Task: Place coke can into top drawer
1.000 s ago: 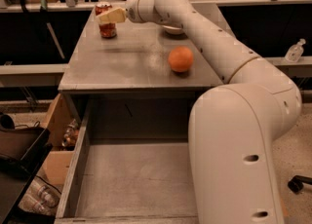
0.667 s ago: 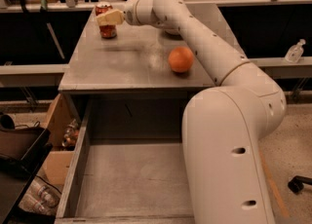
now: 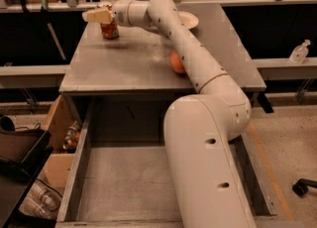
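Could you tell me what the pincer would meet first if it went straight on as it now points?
The pincer points toward the picture's left at the far corner of the cabinet top; the coke can appears between its fingers, not ahead. Its line looks free beyond the edge, depth unclear.

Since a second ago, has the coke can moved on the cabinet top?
No. The coke can stands at the same spot near the far left corner of the cabinet top; the gripper is at its top.
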`<state>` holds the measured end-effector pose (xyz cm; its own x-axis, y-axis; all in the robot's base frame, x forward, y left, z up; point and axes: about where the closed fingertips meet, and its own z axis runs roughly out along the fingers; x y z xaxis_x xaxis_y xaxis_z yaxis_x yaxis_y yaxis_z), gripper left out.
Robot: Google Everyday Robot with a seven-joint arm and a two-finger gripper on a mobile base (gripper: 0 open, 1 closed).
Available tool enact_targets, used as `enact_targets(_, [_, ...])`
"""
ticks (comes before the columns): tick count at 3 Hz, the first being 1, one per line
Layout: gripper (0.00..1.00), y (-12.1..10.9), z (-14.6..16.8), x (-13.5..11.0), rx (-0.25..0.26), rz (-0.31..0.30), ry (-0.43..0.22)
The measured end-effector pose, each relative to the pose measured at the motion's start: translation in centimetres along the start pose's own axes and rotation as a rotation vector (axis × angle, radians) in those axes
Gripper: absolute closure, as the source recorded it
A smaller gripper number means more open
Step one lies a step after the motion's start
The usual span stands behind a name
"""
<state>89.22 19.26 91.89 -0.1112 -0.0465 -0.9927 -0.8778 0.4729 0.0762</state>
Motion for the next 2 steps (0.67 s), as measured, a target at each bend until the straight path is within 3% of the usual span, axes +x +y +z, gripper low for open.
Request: enact_targets(2, [0.70,0.11,0.27,-0.23,-0.002,-0.001,-0.004])
